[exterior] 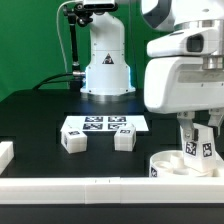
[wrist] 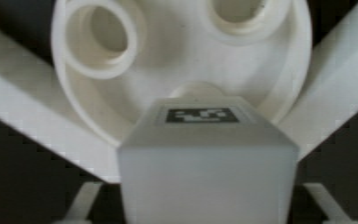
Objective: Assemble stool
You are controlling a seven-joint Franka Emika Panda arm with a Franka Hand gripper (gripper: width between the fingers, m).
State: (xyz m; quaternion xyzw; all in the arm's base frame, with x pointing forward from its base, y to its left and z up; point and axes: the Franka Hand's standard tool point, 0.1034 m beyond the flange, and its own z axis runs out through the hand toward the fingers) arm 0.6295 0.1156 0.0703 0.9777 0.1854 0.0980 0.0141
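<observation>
The stool's round white seat (exterior: 172, 163) lies flat at the front of the exterior view's right. In the wrist view the seat (wrist: 185, 55) shows two oval holes in its face. My gripper (exterior: 198, 140) hangs straight over it, shut on a blocky white leg (exterior: 201, 151) with a square tag, held upright just above the seat. The wrist view shows this leg (wrist: 206, 160) filling the space between my fingers (wrist: 91, 196), its tagged end toward the seat. Two more tagged legs (exterior: 73, 141) (exterior: 123, 138) lie loose on the black table.
The marker board (exterior: 103, 124) lies behind the two loose legs. A long white rail (exterior: 90, 186) runs along the table's front, with a shorter piece (exterior: 5, 155) at the exterior view's left. Rails (wrist: 19, 90) flank the seat in a V. The robot base (exterior: 106, 65) stands at the back.
</observation>
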